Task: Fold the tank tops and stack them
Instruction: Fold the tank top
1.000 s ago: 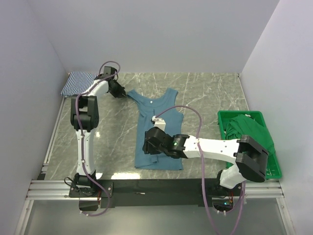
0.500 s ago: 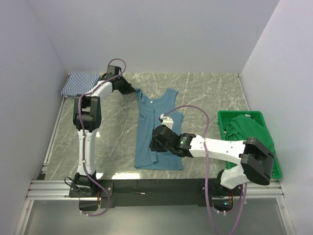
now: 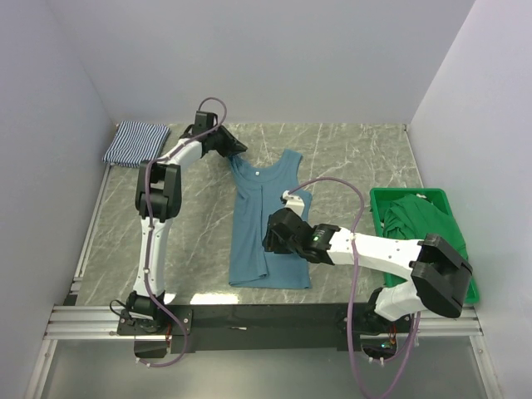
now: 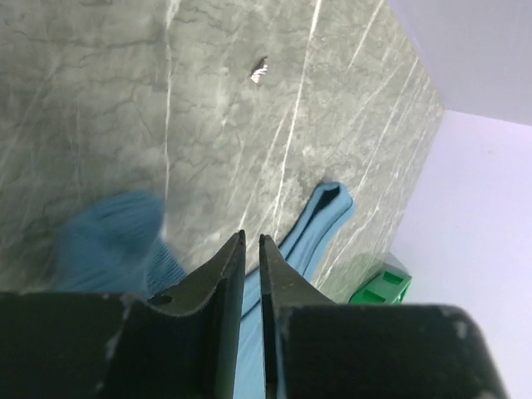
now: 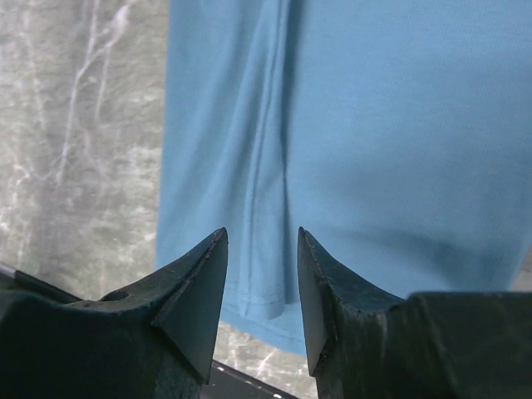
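Top external: the teal tank top lies flat in the middle of the worktop, neck toward the far edge and hem toward the near edge. The striped tank top sits folded in the far-left corner, probably as the base of the stack. The left gripper reaches to the teal top's left shoulder strap, and the cloth there lies loose beside and under its fingers. The right gripper hangs over the lower half of the teal top. A green crate at the right edge holds bunched green cloth.

Left wrist: the left gripper is almost closed, only a slit between its fingers, with teal cloth running in under them. It appears to pinch nothing.

Right wrist: the right gripper stands apart and grips nothing. It is poised above a raised crease in the teal top near the hem, likely ready to pin or take that edge.
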